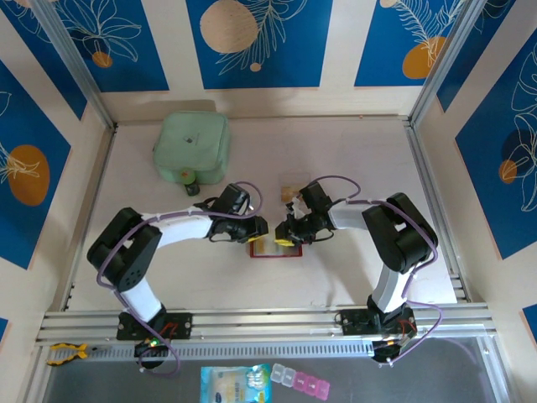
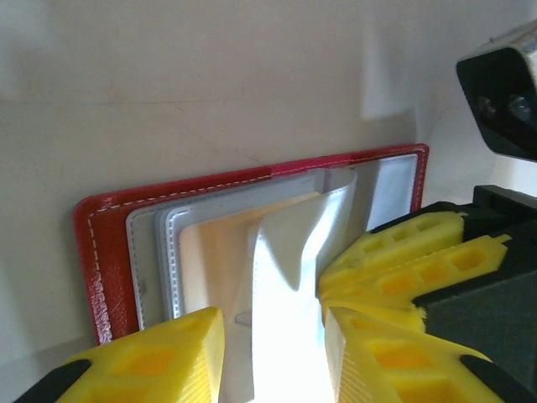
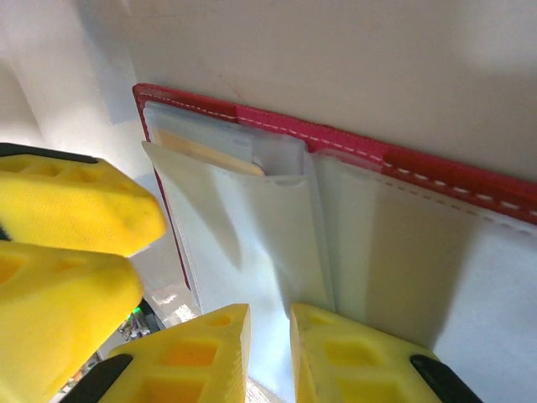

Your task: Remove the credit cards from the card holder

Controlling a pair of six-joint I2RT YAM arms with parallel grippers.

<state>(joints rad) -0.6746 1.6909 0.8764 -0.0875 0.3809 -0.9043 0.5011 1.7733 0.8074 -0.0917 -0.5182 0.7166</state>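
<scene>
The card holder (image 1: 275,249) lies open on the table between both grippers, red outside (image 2: 96,252) with pale grey pockets. A yellowish-gold credit card's edge (image 3: 205,152) peeks out of the top pocket (image 3: 252,227). My left gripper (image 1: 258,228) hovers over the holder's left side; in the left wrist view its fingers (image 2: 273,317) stand apart around a raised pale pocket flap (image 2: 289,277) without pinching it. My right gripper (image 1: 290,230) sits at the holder's right side, its fingers (image 3: 270,312) nearly together with the pale pocket's edge between them. A small tan card (image 1: 292,188) lies on the table beyond.
A mint-green case (image 1: 193,147) rests at the back left of the table. The two grippers are almost touching; the right one's fingers (image 2: 394,252) crowd the left wrist view. Metal rails (image 1: 268,319) run along the near edge.
</scene>
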